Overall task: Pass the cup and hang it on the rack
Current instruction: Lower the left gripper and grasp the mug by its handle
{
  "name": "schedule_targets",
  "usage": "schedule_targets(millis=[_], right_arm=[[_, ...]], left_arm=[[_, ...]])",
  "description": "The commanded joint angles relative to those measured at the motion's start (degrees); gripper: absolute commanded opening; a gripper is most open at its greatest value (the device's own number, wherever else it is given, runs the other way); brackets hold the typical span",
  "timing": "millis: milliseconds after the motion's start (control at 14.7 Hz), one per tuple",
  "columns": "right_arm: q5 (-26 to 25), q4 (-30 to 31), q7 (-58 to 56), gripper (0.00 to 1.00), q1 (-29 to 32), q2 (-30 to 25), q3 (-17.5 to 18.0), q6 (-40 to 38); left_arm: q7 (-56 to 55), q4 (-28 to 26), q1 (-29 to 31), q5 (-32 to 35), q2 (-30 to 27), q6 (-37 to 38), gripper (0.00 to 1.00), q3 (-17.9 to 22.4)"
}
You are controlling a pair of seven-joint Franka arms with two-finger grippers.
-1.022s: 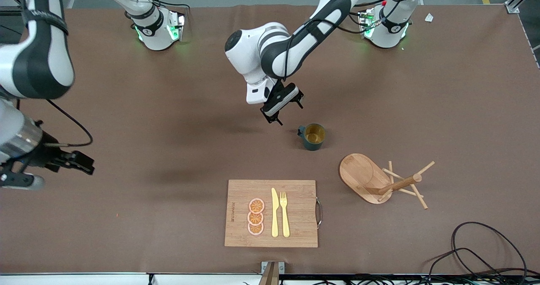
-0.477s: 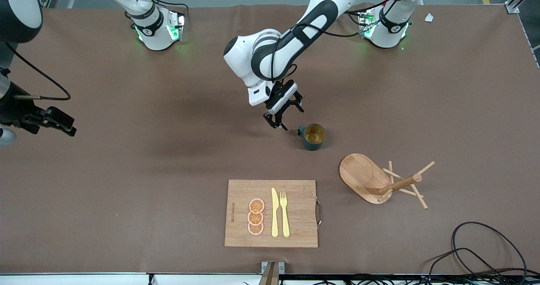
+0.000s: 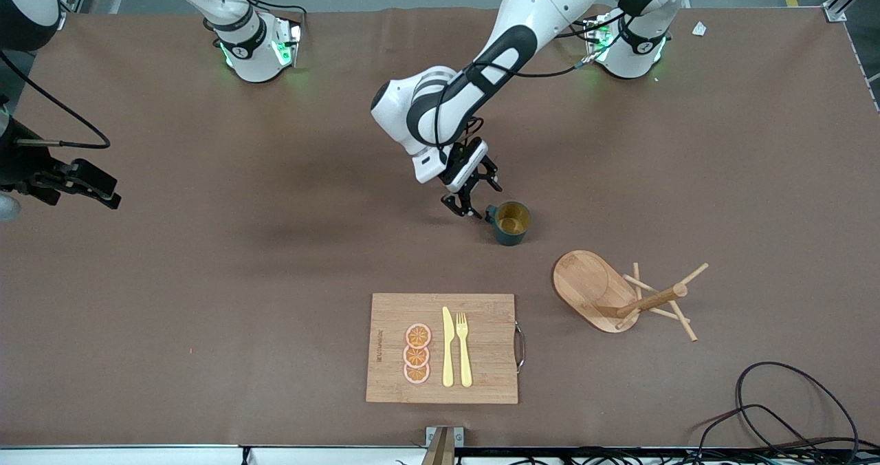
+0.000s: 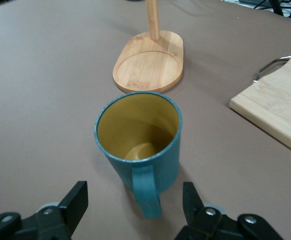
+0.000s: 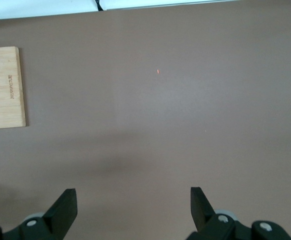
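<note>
Front view, centre of frame: small dark teal-green cylindrical cup [image 3: 510, 223], mustard-yellow inside, upright on the brown surface [image 3: 275, 258], handle toward the left gripper [image 3: 474, 200]. Jaws spread, straddling the handle line, not gripping. Right gripper [image 3: 82, 183], frame's left edge: jaws released, waiting, well apart.

Teal cup [image 4: 150, 150], mustard-yellow inside, on a plain brown table [image 3: 206, 279]; pale wooden rack [image 3: 601, 293]; bamboo board [image 3: 481, 375] carries orange slices [image 3: 416, 354] and yellow cutlery [image 3: 456, 348].

Robot lab; 2 arm bases [image 3: 258, 45] bolted to brown-covered table [image 3: 206, 314]
</note>
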State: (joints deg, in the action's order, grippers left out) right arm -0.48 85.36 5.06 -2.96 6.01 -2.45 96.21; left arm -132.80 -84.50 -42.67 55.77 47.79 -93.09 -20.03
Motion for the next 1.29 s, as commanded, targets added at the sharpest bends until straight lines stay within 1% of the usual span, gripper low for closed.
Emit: schedule_targets(millis=[0, 136, 272, 409, 477, 613, 681, 749, 953, 1090, 1226], right_arm=[[-1.11, 1.13, -2.49, 1.0, 2.07, -1.8, 0.78, -1.28], [0.03, -1.33, -7.41, 1.0, 4.18, -1.44, 0.87, -2.34], [1.52, -1.6, -7.26, 1.0, 5.15, -1.44, 0.78, -3.31], [1.53, -1.6, -7.26, 1.0, 5.15, -1.44, 0.87, -3.75], [1.53, -1.69, -7.17, 1.0, 5.15, -1.44, 0.78, -4.53], [1.53, -2.48, -5.07, 1.0, 5.24, -1.44, 0.78, -4.98], [1.53, -2.48, -2.62, 1.0, 5.15, -1.44, 0.78, -4.89], [1.27, -2.48, -0.94, 1.0, 5.07, -1.44, 0.87, -4.81], [-0.4, -2.57, -3.29, 1.0, 4.63, -1.44, 1.05, -4.54], [-1.54, -2.57, -7.07, 1.0, 4.71, -1.36, 1.14, -4.02], [-1.72, -2.57, -7.26, 1.0, 4.8, -1.35, 1.14, -3.84]], left_arm=[[-0.27, 0.92, -0.57, 1.8, 1.42, 1.5, 0.77, 0.25], [0.34, 1.01, -0.57, 2.06, 1.51, 1.5, 0.68, 0.25], [0.88, 1.1, -0.57, 2.07, 1.51, 1.5, 0.58, 0.25], [1.05, 1.1, -0.57, 2.07, 1.6, 1.5, 0.46, 0.25], [1.23, 1.1, -0.48, 2.15, 1.6, 1.5, 0.38, 0.25], [1.32, 1.1, -0.48, 2.15, 1.86, 1.5, 0.16, 0.25], [1.49, 1.1, -0.48, 2.24, 1.6, 1.5, 0.07, 0.25], [2.1, 1.36, -0.31, 2.59, 1.17, 1.5, 0.01, 0.25], [9.73, 2.67, 0.39, 2.42, -0.59, 1.59, 0.0, 0.25], [11.33, 4.25, 1.71, 1.72, -1.82, 1.59, 0.0, 0.08], [14.57, 5.05, 3.64, -0.29, -4.54, 1.5, 0.0, -0.72]])
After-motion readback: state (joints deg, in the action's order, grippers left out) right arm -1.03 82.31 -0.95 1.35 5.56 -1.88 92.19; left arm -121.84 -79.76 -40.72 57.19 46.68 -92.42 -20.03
